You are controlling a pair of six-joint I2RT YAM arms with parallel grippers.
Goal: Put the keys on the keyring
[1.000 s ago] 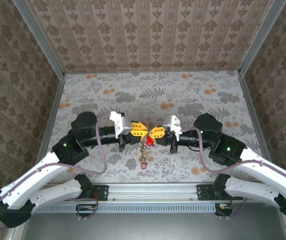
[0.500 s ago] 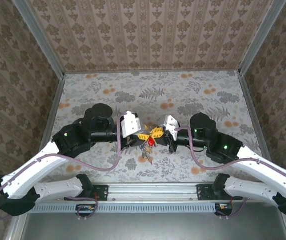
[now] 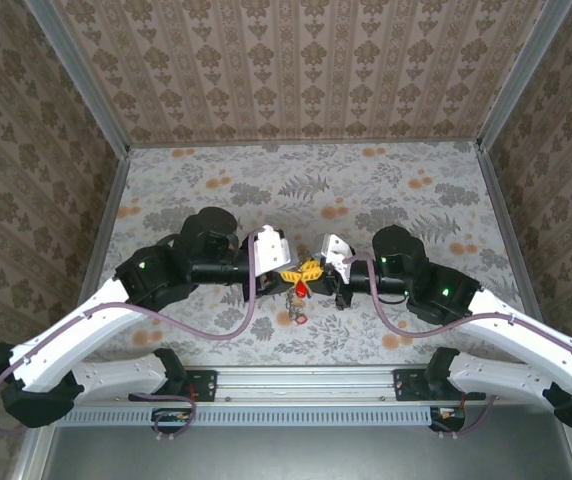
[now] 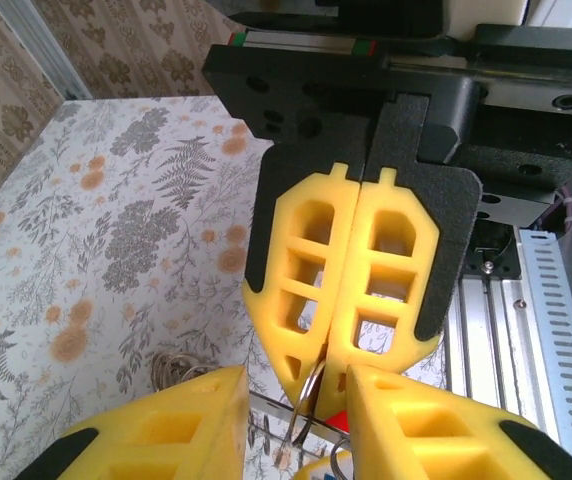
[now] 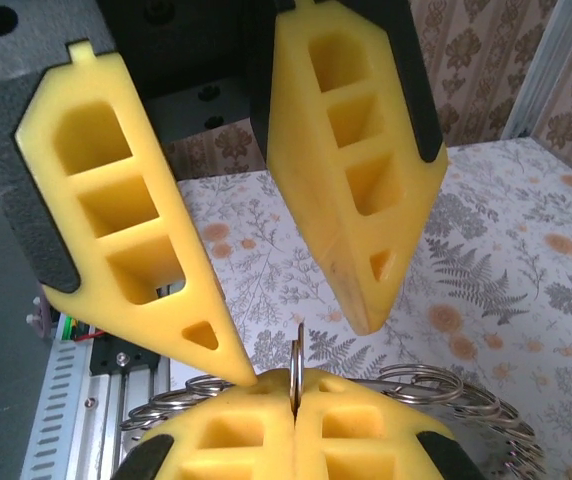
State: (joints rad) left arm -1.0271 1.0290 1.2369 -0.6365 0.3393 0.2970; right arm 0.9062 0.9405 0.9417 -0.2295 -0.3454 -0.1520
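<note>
Right hand (image 4: 323, 368) clamped shut on keyring (image 5: 296, 362). Left hand (image 5: 304, 348) parted narrowly, tips set astride keyring. Red key (image 3: 299, 287) seen just beneath both hands, over bench (image 3: 406, 190).

A robot lab's test booth: patterned panel walls (image 3: 296, 70) in aluminium framing (image 3: 76, 75) enclose a floral-covered desk (image 3: 396, 190), with arms (image 3: 76, 335) bolted to a rail (image 3: 306, 378).

My two arms bend inward and meet at mid-frame in the top view. The left gripper (image 3: 288, 272) has its fingers parted, and the right gripper (image 3: 312, 268) is pinched closed, facing it.
</note>
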